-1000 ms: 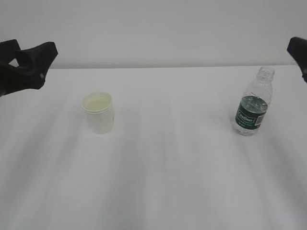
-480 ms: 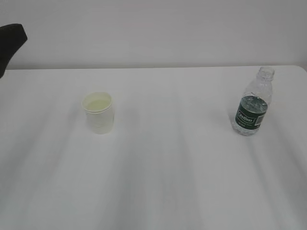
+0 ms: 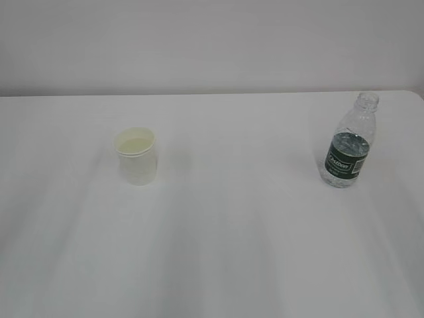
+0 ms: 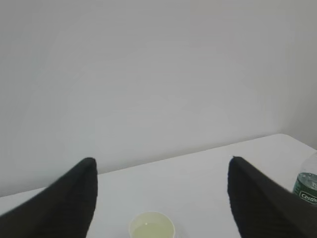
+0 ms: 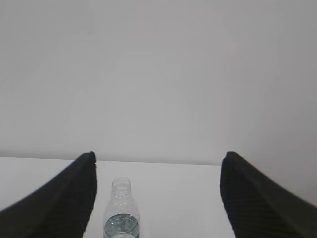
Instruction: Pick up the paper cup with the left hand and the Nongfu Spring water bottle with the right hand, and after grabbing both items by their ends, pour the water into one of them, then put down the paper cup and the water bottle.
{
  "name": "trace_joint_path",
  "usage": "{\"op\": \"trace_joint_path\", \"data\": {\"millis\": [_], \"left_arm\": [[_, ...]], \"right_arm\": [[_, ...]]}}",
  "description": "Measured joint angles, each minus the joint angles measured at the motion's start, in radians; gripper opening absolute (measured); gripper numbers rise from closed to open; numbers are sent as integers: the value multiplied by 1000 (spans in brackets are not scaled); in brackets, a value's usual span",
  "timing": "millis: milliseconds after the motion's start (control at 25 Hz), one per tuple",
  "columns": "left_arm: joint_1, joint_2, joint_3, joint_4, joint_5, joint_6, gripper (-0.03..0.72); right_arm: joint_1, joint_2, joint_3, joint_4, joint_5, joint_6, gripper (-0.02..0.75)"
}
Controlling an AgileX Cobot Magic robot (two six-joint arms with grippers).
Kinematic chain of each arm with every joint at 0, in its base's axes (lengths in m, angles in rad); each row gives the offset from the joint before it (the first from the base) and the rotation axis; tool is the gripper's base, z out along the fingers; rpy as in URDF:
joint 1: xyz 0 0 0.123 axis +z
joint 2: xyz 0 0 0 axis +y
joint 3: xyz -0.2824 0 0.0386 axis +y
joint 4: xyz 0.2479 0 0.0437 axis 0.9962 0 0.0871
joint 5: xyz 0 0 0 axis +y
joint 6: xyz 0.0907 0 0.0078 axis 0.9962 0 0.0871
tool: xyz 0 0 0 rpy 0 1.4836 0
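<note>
The paper cup [image 3: 137,156] stands upright on the white table [image 3: 232,225], and everything else sits relative to it. Its rolled rim faces up and the inside looks pale cream with a faint yellowish tint; whether liquid lies in it is hard to tell. Well apart from the cup, off to its right in the exterior view and about level with it front to back, the water bottle [image 3: 349,142] stands upright too, near the table's right edge. Its neck is open, with no cap, and a dark green label band with white lettering wraps its lower body. Some water [image 3: 347,142] seems to show in the bottle at about the label's top.

Neither arm shows in the exterior view.

In the left wrist view, the left hand [image 4: 163,163] hangs above and behind the cup, its two black fingers [image 4: 64,203] spread wide apart, with nothing between them. The cup [image 4: 151,229] appears low between them, not touched, and the bottle's label [image 4: 307,187] peeks in at the right edge.

In the right wrist view, the right hand [image 5: 157,159] has its jaws wide apart as well, empty. The bottle [image 5: 121,208] stands below between the fingers, clear of both, far to the right of the cup.
</note>
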Motion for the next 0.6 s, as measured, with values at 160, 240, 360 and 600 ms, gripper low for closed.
{"op": "trace_joint_path", "data": {"millis": [160,240,360,600], "left_arm": [[0,-73,0,11,71,0,587],[0,-105,0,14,108,0,587],[0,-147,0,18,171,0,587],[0,-267,0,42,285,0,585]], "right_arm": [[0,-89,0,-9,77,0,590],[0,-125,-9,-9,128,0,590],[0,-169,-43,-9,218,0,590],[0,-226,-114,-9,333,0,590]]}}
